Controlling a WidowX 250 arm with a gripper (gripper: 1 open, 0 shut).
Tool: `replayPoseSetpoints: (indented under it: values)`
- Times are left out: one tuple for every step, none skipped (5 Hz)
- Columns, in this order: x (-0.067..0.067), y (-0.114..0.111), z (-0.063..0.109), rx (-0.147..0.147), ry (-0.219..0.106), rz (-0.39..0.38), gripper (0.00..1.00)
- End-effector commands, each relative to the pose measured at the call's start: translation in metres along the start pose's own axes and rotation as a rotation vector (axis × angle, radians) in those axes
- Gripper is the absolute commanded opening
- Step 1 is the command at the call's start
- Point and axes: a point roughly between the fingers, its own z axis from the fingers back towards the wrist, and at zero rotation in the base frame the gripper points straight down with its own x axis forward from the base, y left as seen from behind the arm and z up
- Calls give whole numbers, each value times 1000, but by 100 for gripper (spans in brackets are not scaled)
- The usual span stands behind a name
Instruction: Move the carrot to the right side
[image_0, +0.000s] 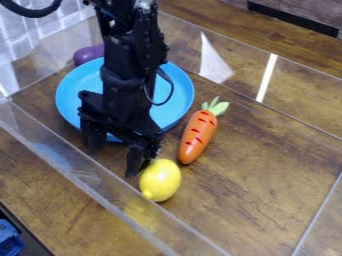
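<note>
The orange carrot (198, 135) lies on the wooden table just right of the blue plate (179, 88), its green top pointing away and its tip toward the front. My black gripper (116, 146) hangs over the plate's front edge, left of the carrot and not touching it. Its jaws are open with nothing between them. One finger (138, 158) ends just above and to the left of the yellow lemon (160, 180).
A purple eggplant (86, 55) peeks out behind the plate at the back left. Clear plastic walls (80, 165) ring the work area, one running along the front left close to the lemon. Bare wood (267, 150) lies right of the carrot.
</note>
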Motion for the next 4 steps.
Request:
replayPoseSetpoints:
  values:
    - [19,10,29,-24,-100,11,100]
    - [29,18,53,-44,-163,11,100]
    - [41,30,84,-96,-245,51,100]
    - [49,34,98,-132,-305,14,100]
